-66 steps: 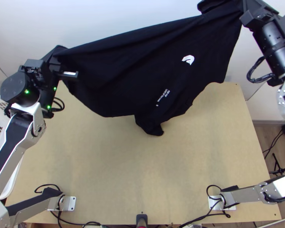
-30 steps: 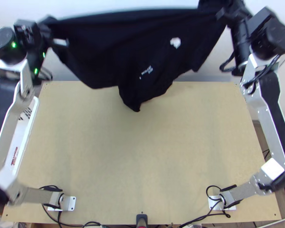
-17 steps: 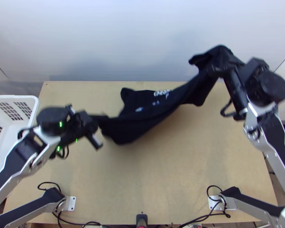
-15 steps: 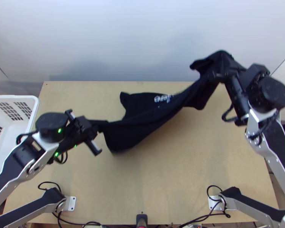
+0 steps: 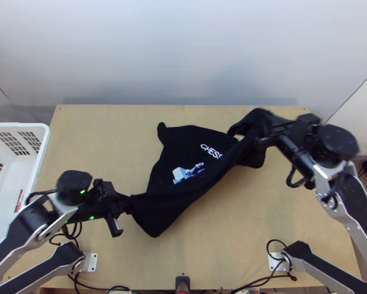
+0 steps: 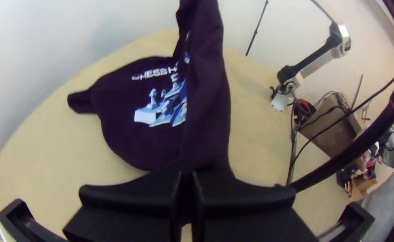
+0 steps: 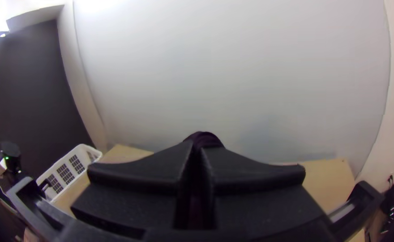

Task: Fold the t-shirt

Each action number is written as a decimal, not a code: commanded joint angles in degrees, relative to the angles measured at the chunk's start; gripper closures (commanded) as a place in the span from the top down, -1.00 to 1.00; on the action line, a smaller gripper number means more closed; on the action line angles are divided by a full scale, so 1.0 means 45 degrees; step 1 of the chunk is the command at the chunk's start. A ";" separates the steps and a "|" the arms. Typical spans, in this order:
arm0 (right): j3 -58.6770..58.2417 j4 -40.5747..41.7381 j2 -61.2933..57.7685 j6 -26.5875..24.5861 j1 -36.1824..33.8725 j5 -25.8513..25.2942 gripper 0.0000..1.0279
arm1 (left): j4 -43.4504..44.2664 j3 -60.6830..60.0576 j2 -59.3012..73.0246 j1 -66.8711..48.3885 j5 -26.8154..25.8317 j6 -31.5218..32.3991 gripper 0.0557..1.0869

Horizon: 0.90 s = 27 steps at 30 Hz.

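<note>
T-shirt (image 5: pixel 183 147) partly down on tabletop (image 5: pixel 222 250), near side bunched in diagonal band. Left hand (image 6: pixel 186 177) closed on one end, right hand (image 7: pixel 199 154) clamped on other, raised. Best: lower both gently, draw apart to take out slack, release only once cloth lies flat.

This looks like a robotics lab or workshop: two jointed arms (image 5: pixel 347 193) are mounted on metal plates (image 5: pixel 92 263) at a plain wooden counter (image 5: pixel 261 215), with loose black cables (image 5: pixel 267 246) near its edge and pale walls (image 5: pixel 183 49) around.
</note>
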<state>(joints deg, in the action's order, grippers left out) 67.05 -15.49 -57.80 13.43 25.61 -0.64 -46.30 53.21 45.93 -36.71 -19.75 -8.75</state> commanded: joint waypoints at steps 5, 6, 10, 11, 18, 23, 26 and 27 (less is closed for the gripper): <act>0.0824 -0.0426 -0.4011 -0.0309 0.0306 0.1979 -0.95 | 0.1618 -0.3973 0.0730 0.5892 -0.3932 -0.1395 -0.93; 0.1097 -0.0426 -0.4636 -0.0407 0.0404 0.2155 -0.95 | 0.1637 -0.4032 0.0965 0.6380 -0.4186 -0.1609 -0.93; 0.2249 -0.0445 -0.6941 -0.0700 0.0911 0.2253 -0.95 | 0.1813 -0.4481 0.1941 0.7435 -0.4283 -0.2820 -0.93; 0.2503 -0.0465 -0.7487 -0.0758 0.1107 0.2292 -0.95 | 0.1833 -0.4481 0.2312 0.7923 -0.4283 -0.3094 -0.93; 0.3070 0.0101 -0.9753 -0.0934 0.2122 0.2292 -0.95 | 0.2048 -0.4051 0.5320 1.1243 -0.4323 -0.5145 -0.93; 0.2855 0.0121 -0.9890 -0.0758 0.2454 0.2292 -0.95 | 0.1794 -0.3661 0.6668 1.1986 -0.4323 -0.5086 -0.46; 0.2718 0.0121 -0.9519 -0.0680 0.2435 0.2253 -0.95 | 0.1344 -0.3543 0.6375 1.2337 -0.4323 -0.4520 0.84; 0.2699 0.0121 -0.9343 -0.0641 0.2357 0.2214 -0.95 | 0.1188 -0.3485 0.6277 1.2337 -0.4323 -0.4383 0.92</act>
<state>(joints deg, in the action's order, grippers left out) 79.46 -15.46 -99.55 9.80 35.35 9.52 -38.11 36.23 71.37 13.76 -38.94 -29.87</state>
